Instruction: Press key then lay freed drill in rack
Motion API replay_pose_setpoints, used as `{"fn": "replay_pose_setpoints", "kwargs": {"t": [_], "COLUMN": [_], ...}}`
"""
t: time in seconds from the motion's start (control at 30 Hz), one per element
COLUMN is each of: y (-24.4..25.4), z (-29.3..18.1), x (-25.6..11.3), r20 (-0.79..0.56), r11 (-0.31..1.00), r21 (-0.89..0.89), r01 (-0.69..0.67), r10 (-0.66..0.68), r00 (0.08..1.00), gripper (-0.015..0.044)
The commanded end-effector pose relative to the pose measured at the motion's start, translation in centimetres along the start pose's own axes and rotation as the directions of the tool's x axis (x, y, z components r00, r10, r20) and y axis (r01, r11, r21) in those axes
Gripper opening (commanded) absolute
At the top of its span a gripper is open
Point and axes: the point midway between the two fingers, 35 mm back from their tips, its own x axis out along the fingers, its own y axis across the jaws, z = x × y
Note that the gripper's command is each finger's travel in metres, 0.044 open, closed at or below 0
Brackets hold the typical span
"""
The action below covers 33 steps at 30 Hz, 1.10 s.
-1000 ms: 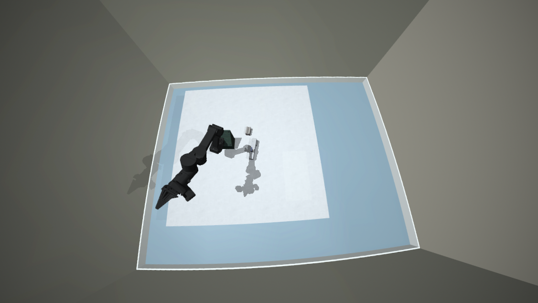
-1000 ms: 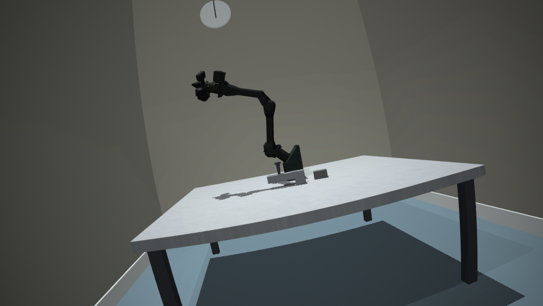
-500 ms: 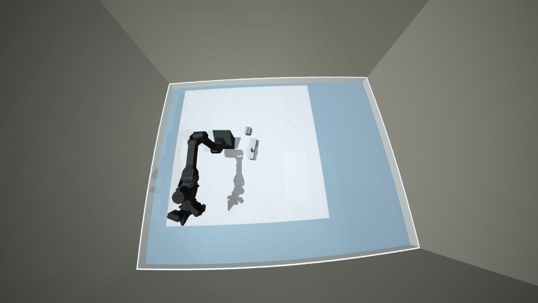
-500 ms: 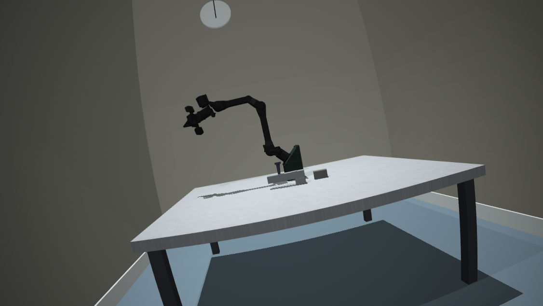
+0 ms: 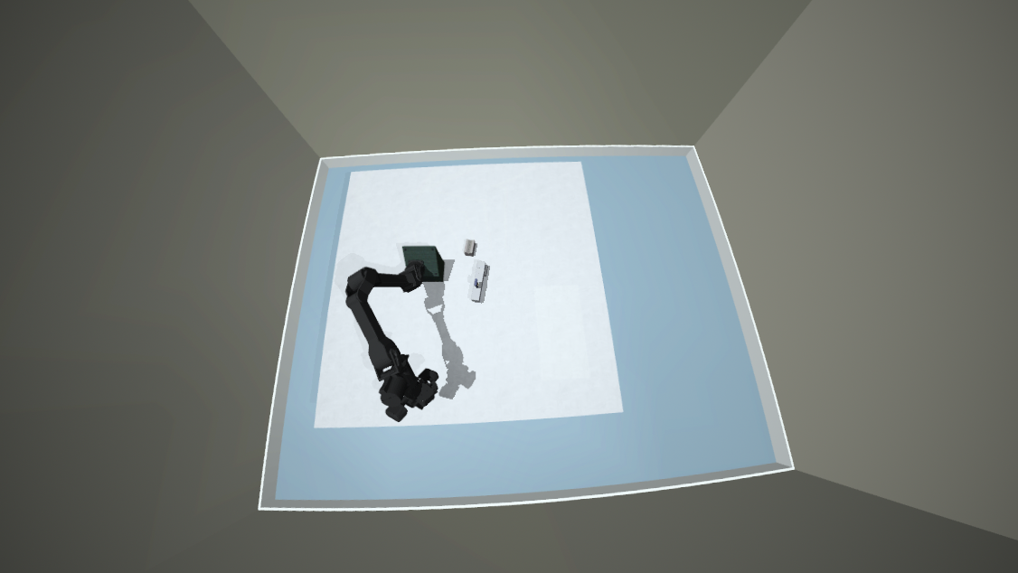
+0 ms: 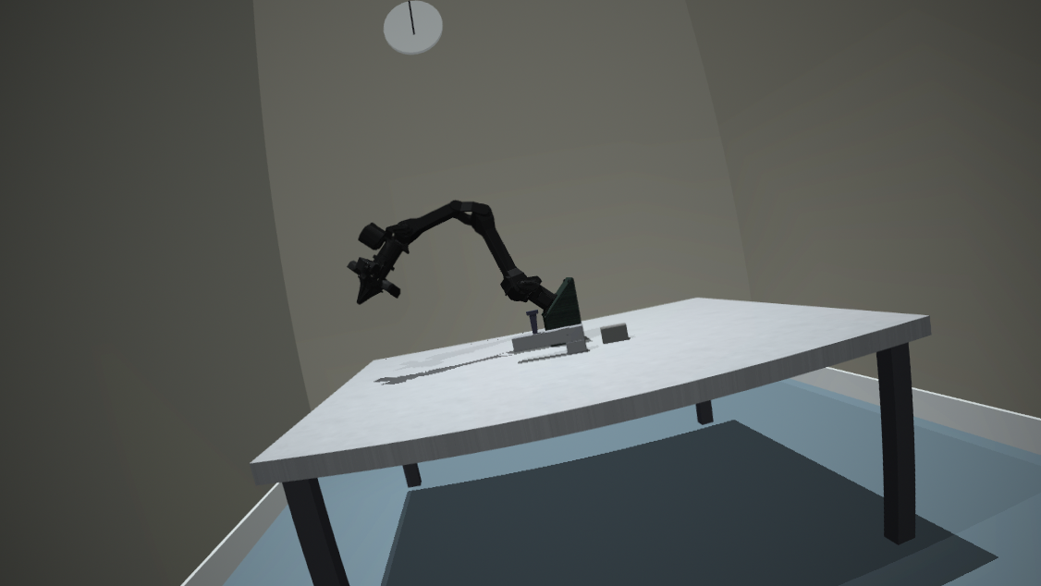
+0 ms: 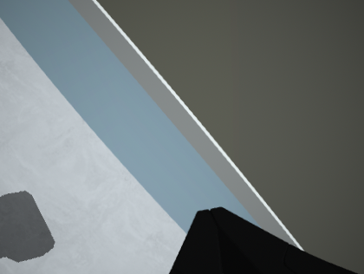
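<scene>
The drill (image 5: 476,283) (image 6: 532,322) is a thin dark bluish pin with a wider top. It stands upright in a long light grey block (image 5: 478,295) (image 6: 543,340) on the table. A small grey piece (image 6: 576,346) sits at the block's near right side in the exterior view; I cannot tell whether it is the key. A separate small grey block (image 5: 468,247) (image 6: 614,333), possibly the rack, stands past the long block's end. My gripper (image 6: 360,301) (image 7: 210,220) is shut and empty, its fingertips together. It hangs above the table, well away from the drill and both blocks.
The arm's dark green wedge-shaped base (image 5: 423,261) (image 6: 565,309) stands close beside the long block. The arm reaches over the white table (image 5: 527,213) (image 6: 436,408) toward one edge. The wrist view shows the table edge, the blue floor (image 7: 130,130) and an arm shadow.
</scene>
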Motion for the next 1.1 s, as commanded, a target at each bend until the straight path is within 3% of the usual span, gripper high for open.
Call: {"fn": "replay_pose_setpoints", "kwargs": {"t": [0.0, 0.13, 0.3, 0.6, 0.83, 1.07], "y": [4.4, 8.6, 17.3, 31.7, 39.9, 44.2], "z": [1.4, 2.4, 4.2, 5.4, 3.4, -0.9], "x": [1.0, 1.6, 1.0, -5.4, -13.1, -21.1], "r20": [0.019, 0.015, -0.017, -0.169, -0.344, -0.444], "r11": [0.988, 0.962, 0.878, 0.718, 0.679, 0.726], "r21": [0.084, 0.130, 0.181, 0.187, 0.105, -0.087], "r01": [-0.129, -0.241, -0.444, -0.670, -0.726, -0.682], "r10": [0.127, 0.241, 0.454, 0.695, 0.710, 0.585], "r00": [0.992, 0.970, 0.891, 0.698, 0.614, 0.679], "gripper": [0.0000, 0.0000, 0.0000, 0.0000, 0.0000, 0.0000]}}
